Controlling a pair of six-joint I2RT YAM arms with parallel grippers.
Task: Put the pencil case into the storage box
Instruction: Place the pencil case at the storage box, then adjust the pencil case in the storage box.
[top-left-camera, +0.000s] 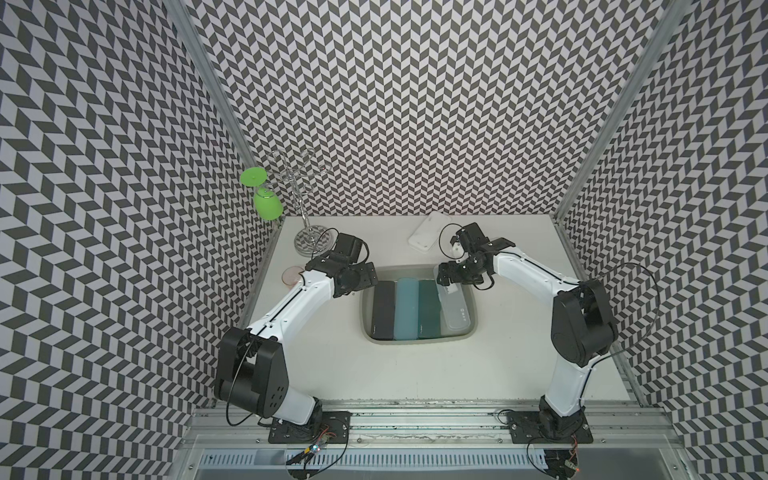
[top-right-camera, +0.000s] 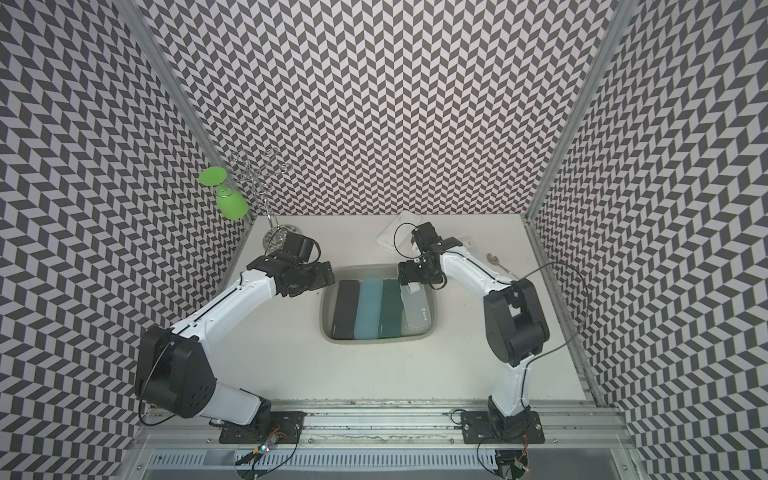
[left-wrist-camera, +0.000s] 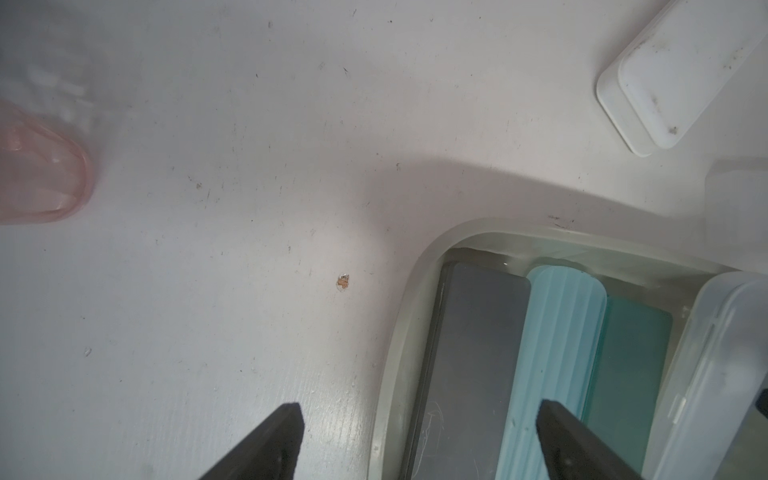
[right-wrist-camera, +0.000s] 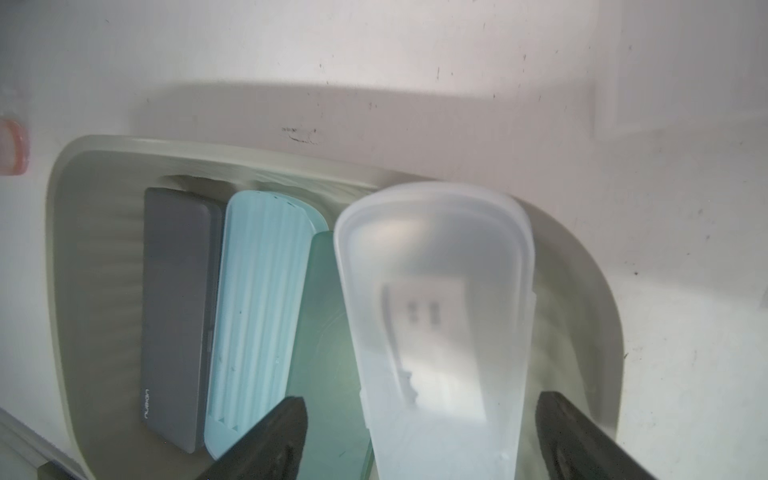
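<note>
The grey storage box (top-left-camera: 415, 341) (top-right-camera: 374, 340) sits mid-table and holds a dark grey, a light blue and a teal case side by side. A translucent pencil case (top-left-camera: 457, 313) (top-right-camera: 419, 311) (right-wrist-camera: 436, 291) lies along the box's right side, its back end reaching the back rim. My right gripper (top-left-camera: 445, 280) (right-wrist-camera: 419, 409) is open astride that case's back end, with a gap showing on each side. My left gripper (top-left-camera: 365, 280) (left-wrist-camera: 419, 409) hangs open and empty over the box's left rim (left-wrist-camera: 395, 353) and the dark grey case (left-wrist-camera: 469, 353).
A white flat lid (top-left-camera: 428, 235) (left-wrist-camera: 681, 75) lies at the back. A wire glass rack (top-left-camera: 309, 237) with a hanging green glass (top-left-camera: 268, 205) stands back left. A pink glass (top-left-camera: 291, 274) (left-wrist-camera: 37, 174) lies by the left arm. A spoon (top-right-camera: 496, 262) rests at the right.
</note>
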